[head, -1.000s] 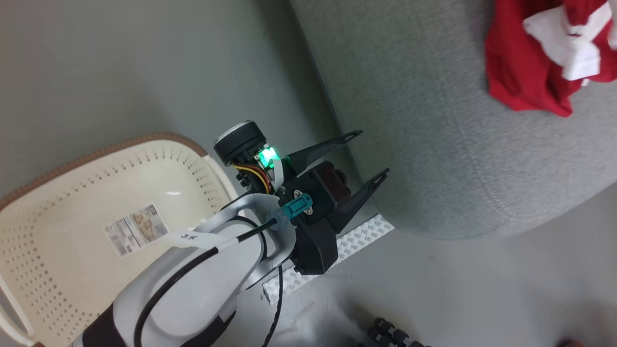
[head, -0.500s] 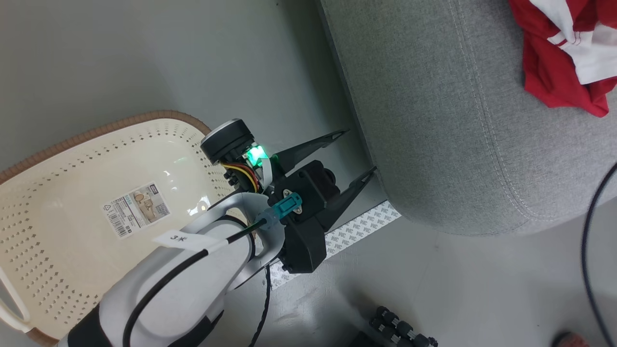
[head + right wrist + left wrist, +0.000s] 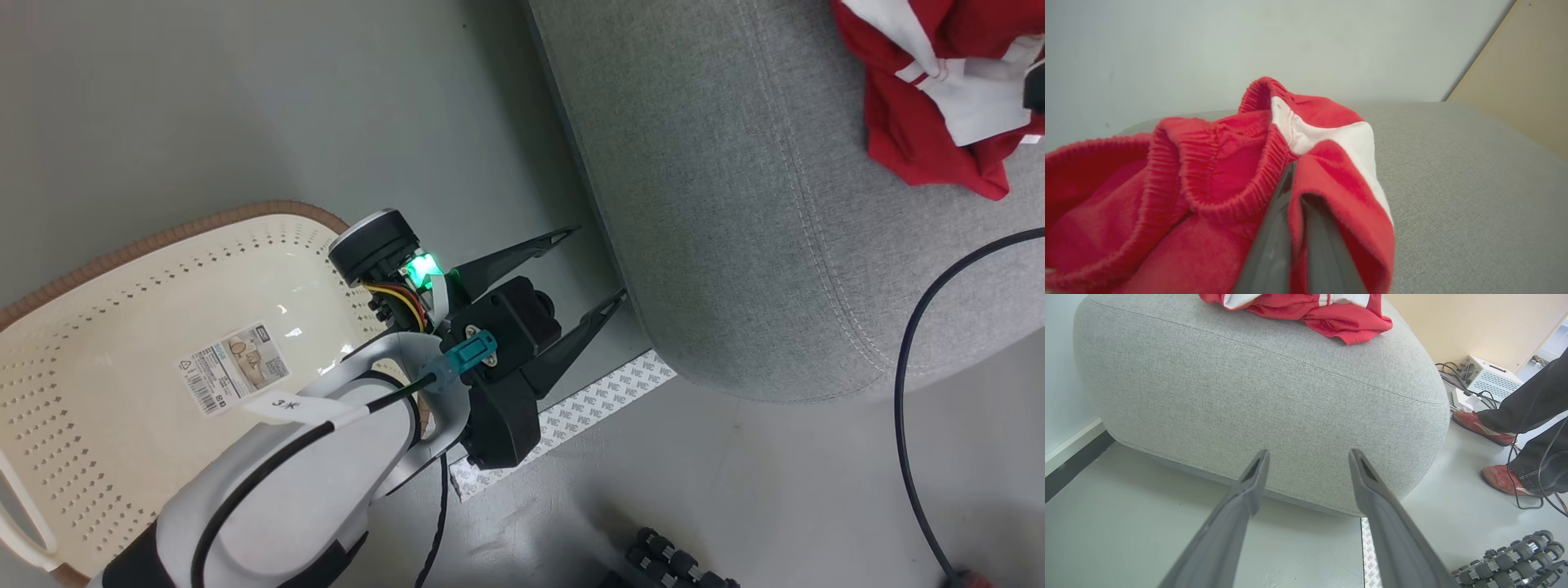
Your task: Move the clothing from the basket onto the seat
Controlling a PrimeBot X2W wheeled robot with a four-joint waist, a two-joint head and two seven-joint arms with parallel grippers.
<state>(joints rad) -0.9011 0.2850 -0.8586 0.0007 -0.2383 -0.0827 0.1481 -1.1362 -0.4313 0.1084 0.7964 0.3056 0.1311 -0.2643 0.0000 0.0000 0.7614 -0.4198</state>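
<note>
The clothing (image 3: 922, 122) is a red and white heap on the grey seat (image 3: 735, 204), at the top right of the head view. In the right wrist view my right gripper (image 3: 1292, 173) is shut on a fold of the clothing (image 3: 1208, 183), which drapes over its fingers above the seat (image 3: 1453, 196). My left gripper (image 3: 596, 265) hangs open with nothing in it between the basket (image 3: 122, 457) and the seat's front corner. The cream basket holds no garment, and its inside label shows. The left wrist view looks between the open left gripper (image 3: 1308, 455) at the seat (image 3: 1249, 384) and the clothing (image 3: 1323, 310).
A person's feet in red shoes (image 3: 1478, 426) stand on the floor right of the seat, near a white box (image 3: 1490, 375) with cables. A strip of printed tape (image 3: 571, 416) lies on the floor. A black cable (image 3: 906, 392) loops at right. Black wheels (image 3: 678, 563) sit below.
The head camera has shifted, bringing a black cable into view at right. The left gripper stays open beside the basket. The heap on the seat has changed shape slightly.
</note>
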